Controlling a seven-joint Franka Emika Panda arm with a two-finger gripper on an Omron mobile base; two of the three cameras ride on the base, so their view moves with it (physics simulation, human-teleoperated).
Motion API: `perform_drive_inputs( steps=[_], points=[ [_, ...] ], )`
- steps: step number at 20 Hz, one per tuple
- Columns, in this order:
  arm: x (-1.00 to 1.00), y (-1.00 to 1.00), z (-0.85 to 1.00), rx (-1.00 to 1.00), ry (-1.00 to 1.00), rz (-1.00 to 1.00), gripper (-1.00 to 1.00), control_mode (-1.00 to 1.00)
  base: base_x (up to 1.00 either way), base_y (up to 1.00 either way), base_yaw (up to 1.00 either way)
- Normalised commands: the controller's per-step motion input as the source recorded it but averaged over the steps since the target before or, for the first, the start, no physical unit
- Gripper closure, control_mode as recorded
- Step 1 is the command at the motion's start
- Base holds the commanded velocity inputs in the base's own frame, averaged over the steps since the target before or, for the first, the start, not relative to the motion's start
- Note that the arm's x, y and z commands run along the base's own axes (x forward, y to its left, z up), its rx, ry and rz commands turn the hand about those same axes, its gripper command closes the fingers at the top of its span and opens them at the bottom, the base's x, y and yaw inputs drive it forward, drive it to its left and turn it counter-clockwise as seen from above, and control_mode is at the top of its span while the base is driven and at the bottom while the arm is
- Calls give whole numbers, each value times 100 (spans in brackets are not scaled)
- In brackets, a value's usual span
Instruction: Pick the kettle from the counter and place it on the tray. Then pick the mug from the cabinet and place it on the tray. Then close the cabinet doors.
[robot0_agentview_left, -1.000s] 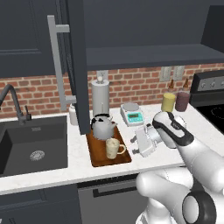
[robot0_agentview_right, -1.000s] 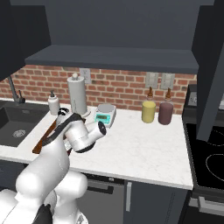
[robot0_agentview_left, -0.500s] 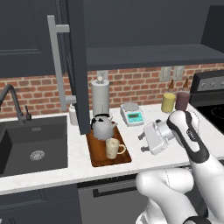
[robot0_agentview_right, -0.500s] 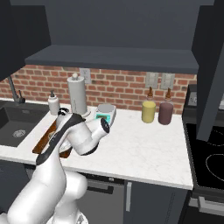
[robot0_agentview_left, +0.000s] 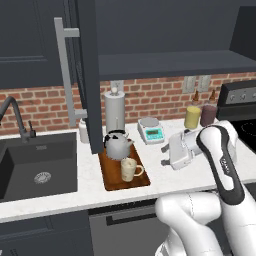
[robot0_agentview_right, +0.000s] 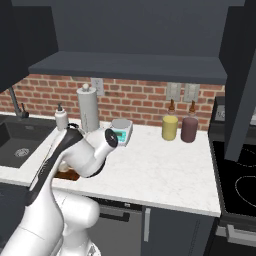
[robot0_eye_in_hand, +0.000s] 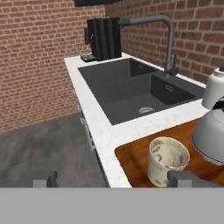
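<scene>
arm bent at the elbow to the right of the tray (robot0_agentview_left: 125, 176), its wrist turned sideways so the gripper (robot0_agentview_left: 170, 154) points left, level above the counter (robot0_agentview_left: 165, 177) and well apart from the tray's right rim; in the hand view its two fingertips (robot0_eye_in_hand: 183, 178) stand wide apart with nothing between them. one tray lies on the counter, and in it stand two things: one kettle (robot0_agentview_left: 117, 145) at the back end and one mug (robot0_agentview_left: 129, 169) at the front end, just beside each other. beyond the tray's left rim is one dark sink (robot0_agentview_left: 35, 167) with one tap (robot0_agentview_left: 15, 115). behind the kettle stands one paper-towel roll (robot0_agentview_left: 114, 111). right of the tray are one kitchen scale (robot0_agentview_left: 151, 130), one yellow canister (robot0_agentview_left: 192, 117) and one maroon canister (robot0_agentview_left: 208, 115). above the tray, the cabinet (robot0_agentview_left: 170, 55) has two doors (robot0_agentview_left: 85, 75) swung open.
</scene>
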Motion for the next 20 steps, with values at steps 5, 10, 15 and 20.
perform_drive_inputs(
  steps=[5,10,15,20],
  points=[
    [0,0,0,0,0,0,-100,-100,0,0,0],
    [-17,11,31,-2,2,-7,-100,-100,0,0,0],
    [-12,7,41,-10,15,-15,-100,-100,0,0,0],
    [-13,14,14,-9,14,-13,-100,-100,0,0,0]
  ],
)
